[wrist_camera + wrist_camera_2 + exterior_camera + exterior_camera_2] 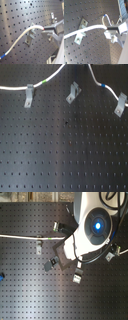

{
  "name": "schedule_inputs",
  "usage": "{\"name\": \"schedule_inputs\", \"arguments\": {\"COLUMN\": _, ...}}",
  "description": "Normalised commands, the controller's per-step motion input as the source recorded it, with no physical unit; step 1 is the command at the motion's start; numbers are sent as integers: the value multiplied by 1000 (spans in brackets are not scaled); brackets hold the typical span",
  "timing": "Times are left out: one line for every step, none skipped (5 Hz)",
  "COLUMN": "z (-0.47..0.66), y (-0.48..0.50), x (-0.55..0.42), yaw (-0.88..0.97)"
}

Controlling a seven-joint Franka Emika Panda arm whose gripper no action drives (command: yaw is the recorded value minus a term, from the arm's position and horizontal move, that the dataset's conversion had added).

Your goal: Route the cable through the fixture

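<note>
In the first exterior view my arm is out of frame; a white cable (pixel 55 75) with a green band (pixel 45 82) and a blue band (pixel 102 86) loops over the top of a black perforated board (pixel 60 149), past three slanted silver metal clips: one on the first exterior view's left (pixel 29 95), the middle fixture (pixel 73 92) and one on the right (pixel 120 104). In the second exterior view my arm (pixel 95 222), white with a glowing blue ring, reaches down over the board, hiding much of the cable, which runs in from the second exterior view's left. In the first wrist view my gripper (pixel 47 31) has its grey fingers closed on the cable, just beside a bent sheet-metal clip (pixel 30 37) bolted to the board; the blue band sits close to the gripper on the looped cord. In the second wrist view the fingers (pixel 111 31) pinch the cable, which arches over a clip (pixel 79 37) with a second clip (pixel 83 23) nearby.
</note>
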Motion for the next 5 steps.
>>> {"name": "schedule_inputs", "arguments": {"z": 273, "y": 199, "x": -52, "yaw": 97}}
{"name": "schedule_inputs", "arguments": {"z": 308, "y": 379, "x": 69, "yaw": 211}}
{"name": "schedule_inputs", "arguments": {"z": 120, "y": 321, "x": 151, "yaw": 249}}
{"name": "schedule_inputs", "arguments": {"z": -1, "y": 180, "x": 126, "yaw": 363}}
{"name": "schedule_inputs", "arguments": {"z": -32, "y": 159, "x": -44, "yaw": 537}}
